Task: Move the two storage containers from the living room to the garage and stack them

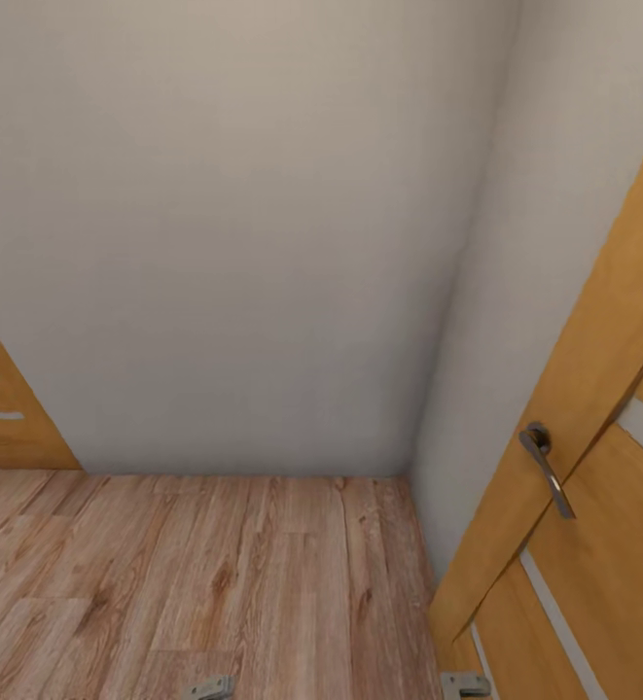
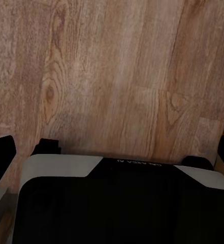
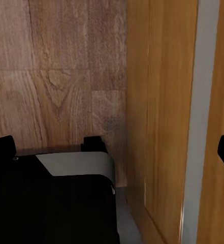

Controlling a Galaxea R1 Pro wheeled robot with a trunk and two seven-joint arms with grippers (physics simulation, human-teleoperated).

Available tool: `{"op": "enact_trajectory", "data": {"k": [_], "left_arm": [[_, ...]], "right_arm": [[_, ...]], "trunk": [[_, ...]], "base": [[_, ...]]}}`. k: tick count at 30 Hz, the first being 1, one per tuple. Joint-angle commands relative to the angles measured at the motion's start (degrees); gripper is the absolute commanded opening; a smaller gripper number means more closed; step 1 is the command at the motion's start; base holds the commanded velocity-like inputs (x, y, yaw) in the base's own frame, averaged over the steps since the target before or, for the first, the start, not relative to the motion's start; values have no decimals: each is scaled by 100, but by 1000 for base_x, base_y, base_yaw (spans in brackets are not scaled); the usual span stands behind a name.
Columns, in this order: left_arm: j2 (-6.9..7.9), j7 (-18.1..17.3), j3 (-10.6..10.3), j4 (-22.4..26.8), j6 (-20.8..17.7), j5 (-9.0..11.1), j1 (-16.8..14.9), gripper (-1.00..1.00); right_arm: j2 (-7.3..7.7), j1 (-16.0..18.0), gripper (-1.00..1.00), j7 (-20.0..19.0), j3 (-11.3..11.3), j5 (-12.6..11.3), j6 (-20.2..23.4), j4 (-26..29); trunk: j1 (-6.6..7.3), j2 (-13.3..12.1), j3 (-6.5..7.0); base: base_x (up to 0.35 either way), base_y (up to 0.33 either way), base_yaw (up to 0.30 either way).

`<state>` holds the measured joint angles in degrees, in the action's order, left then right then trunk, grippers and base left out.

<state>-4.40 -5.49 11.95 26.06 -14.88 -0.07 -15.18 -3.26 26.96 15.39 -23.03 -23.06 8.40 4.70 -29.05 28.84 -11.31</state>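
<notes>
A pale wall [image 1: 243, 224] fills the upper frame, wood-plank flooring [image 1: 195, 583] the bottom. Two wooden doors: one [image 1: 593, 457] at right with a metal handle [image 1: 547, 467], one [image 1: 0, 408] at left edge. Both claws' fingertips sit wide apart, empty, over the robot's base [image 2: 117, 203], which bears upside-down "GALAXEA AI" lettering.

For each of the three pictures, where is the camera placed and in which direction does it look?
Head view: on the robot's head, facing a wall corner, wood-plank floor below, door with handle at right; grey gripper tips at the bottom edge.
Left wrist view: on the left arm, looking down at the floor; the robot's base shows.
Right wrist view: on the right arm, looking down at floor and door; base too.
Shared: floor; door in head and right wrist views.
</notes>
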Motion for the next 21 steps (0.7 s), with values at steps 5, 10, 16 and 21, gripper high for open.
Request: {"op": "enact_trajectory", "data": {"k": [5, 10, 16, 21], "left_arm": [[-7, -32, 44, 13, -42, -2, -2, 100], [-7, -34, 44, 13, -41, -2, -2, 100], [-8, -34, 44, 13, -43, -2, -2, 100], [-6, -34, 44, 13, -42, -2, -3, 100]], "right_arm": [[1, 2, 100, 33, -46, -40, 39, 13], [1, 2, 100, 34, -47, -40, 39, 13], [1, 2, 100, 32, -44, -40, 39, 13], [1, 2, 100, 34, -45, -40, 39, 13]], "trunk": [[-2, 9, -10], [-2, 9, -10], [-2, 9, -10], [-2, 9, -10]], "base": [[79, 0, 14], [295, 0, 4], [324, 0, 135], [218, 0, 232]]}}
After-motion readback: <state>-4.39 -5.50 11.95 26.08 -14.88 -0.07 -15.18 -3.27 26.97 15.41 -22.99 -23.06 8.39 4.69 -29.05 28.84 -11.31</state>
